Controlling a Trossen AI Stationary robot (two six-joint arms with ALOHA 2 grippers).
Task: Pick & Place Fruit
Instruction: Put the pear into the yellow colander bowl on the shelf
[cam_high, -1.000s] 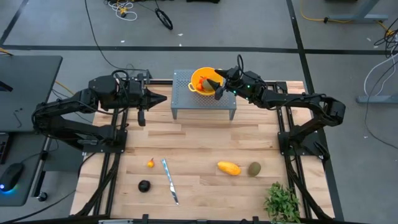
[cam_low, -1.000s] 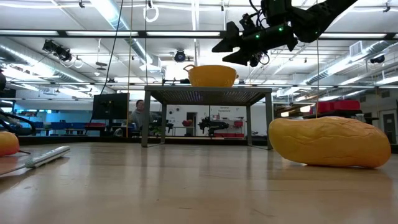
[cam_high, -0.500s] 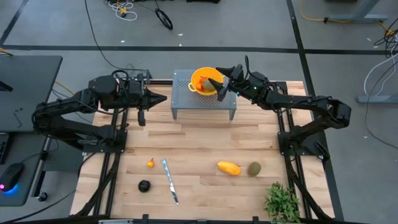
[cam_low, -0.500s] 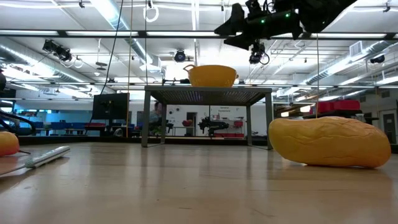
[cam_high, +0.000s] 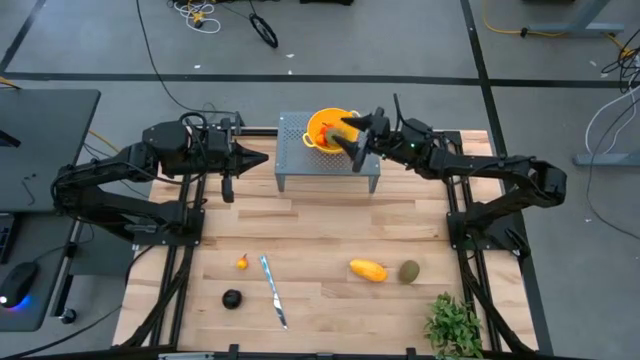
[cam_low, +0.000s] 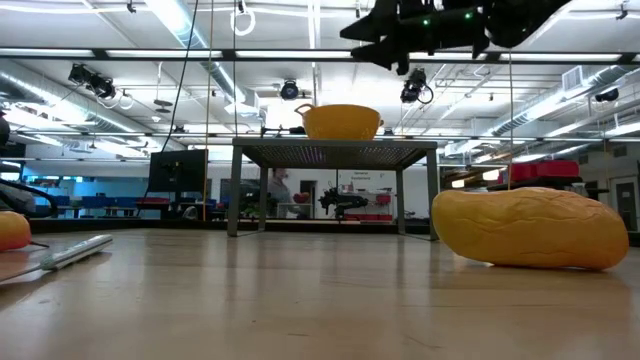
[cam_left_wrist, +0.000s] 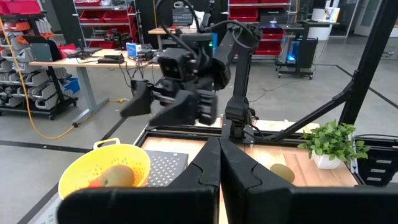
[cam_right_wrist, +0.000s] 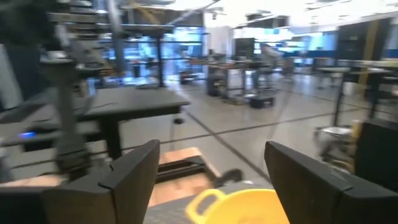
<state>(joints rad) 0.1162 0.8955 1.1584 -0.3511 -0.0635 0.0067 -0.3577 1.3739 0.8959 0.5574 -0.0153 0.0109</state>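
Observation:
A yellow colander (cam_high: 322, 128) stands on a grey perforated stand (cam_high: 300, 165) at the table's far edge. An olive-green fruit (cam_left_wrist: 118, 176) and an orange-red piece lie in it. My right gripper (cam_high: 348, 137) hangs open above the colander's right rim, pointing level, with nothing between its fingers (cam_right_wrist: 134, 171). My left gripper (cam_high: 262, 157) waits shut to the left of the stand. On the near part of the table rest a small orange fruit (cam_high: 242, 263), a dark round one (cam_high: 232, 298), a yellow-orange oblong (cam_high: 368, 270) and an olive-green oval (cam_high: 409, 271).
A slim silver knife (cam_high: 272, 290) lies between the small orange fruit and the oblong. A leafy plant (cam_high: 455, 325) stands at the near right corner. Bare wood lies between the stand and the fruit row. A person walks in the room beyond.
My right gripper has risen from just over the colander and drawn back a little toward the table's near edge. Its fingers have tipped up to point level. The colander and the fruit on the table have stayed put.

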